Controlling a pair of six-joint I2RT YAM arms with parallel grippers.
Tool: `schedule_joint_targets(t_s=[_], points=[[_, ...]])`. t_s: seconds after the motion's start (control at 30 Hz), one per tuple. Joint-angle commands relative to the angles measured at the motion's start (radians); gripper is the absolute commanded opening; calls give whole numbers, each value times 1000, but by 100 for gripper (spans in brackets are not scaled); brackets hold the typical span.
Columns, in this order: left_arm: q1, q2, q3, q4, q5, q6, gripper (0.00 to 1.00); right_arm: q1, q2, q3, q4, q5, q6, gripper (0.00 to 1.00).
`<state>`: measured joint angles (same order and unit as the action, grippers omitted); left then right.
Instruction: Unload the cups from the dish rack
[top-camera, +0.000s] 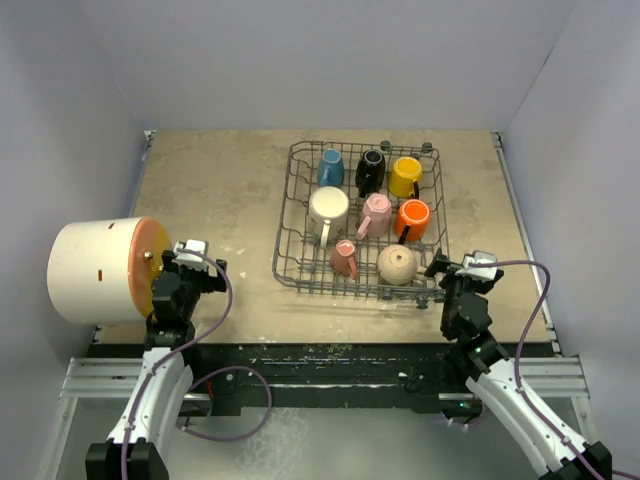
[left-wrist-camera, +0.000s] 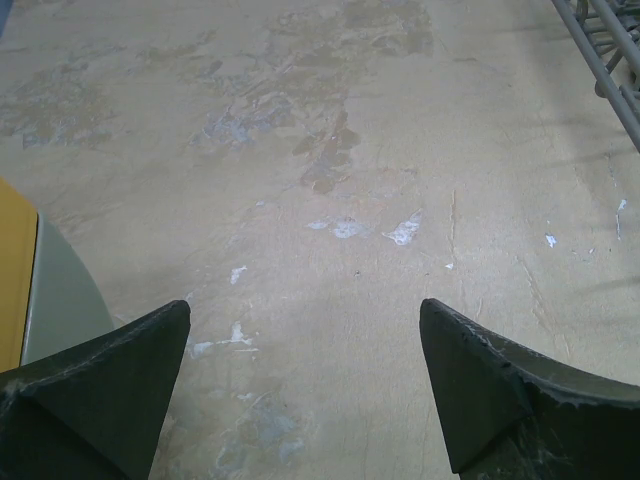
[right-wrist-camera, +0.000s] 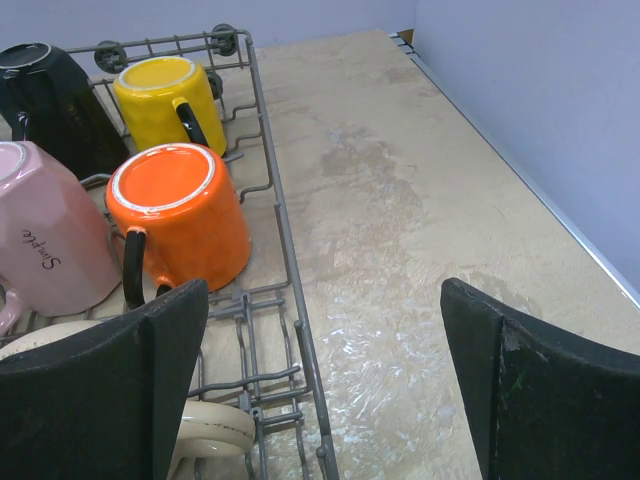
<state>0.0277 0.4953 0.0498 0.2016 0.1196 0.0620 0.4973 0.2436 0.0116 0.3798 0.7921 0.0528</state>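
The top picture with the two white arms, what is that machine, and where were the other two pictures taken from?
Those are two robot arms bolted at the near edge of a table, seen by a fixed camera above and behind them. The other two pictures come from a small camera on each wrist; the dark wedges at the bottom are that arm's own fingers. The left gripper looks at the tabletop; the right gripper faces the dish rack, which holds eight mugs. A big cream cylinder lies on its side at the left. Both grippers are open and hold nothing.
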Motion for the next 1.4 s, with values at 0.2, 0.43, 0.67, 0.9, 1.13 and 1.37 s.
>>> schedule_joint_targets(t_s=[0.2,0.43,0.67,0.9,1.13,1.37], points=[[3,0,12,57,-1,-19,99,1,6,-11,58,4,-14,100],[3,-4,115,-53,61,2,99,1,-35,3,12,34,-16,100],[3,211,505,-377,146,90,99,1,32,314,-188,200,105,100],[3,414,909,-786,255,171,99,1,421,963,-843,204,605,100],[3,466,1058,-924,304,222,99,1,486,988,-723,-248,440,100],[3,509,1127,-1057,377,252,99,3,501,1025,-699,-208,565,100]])
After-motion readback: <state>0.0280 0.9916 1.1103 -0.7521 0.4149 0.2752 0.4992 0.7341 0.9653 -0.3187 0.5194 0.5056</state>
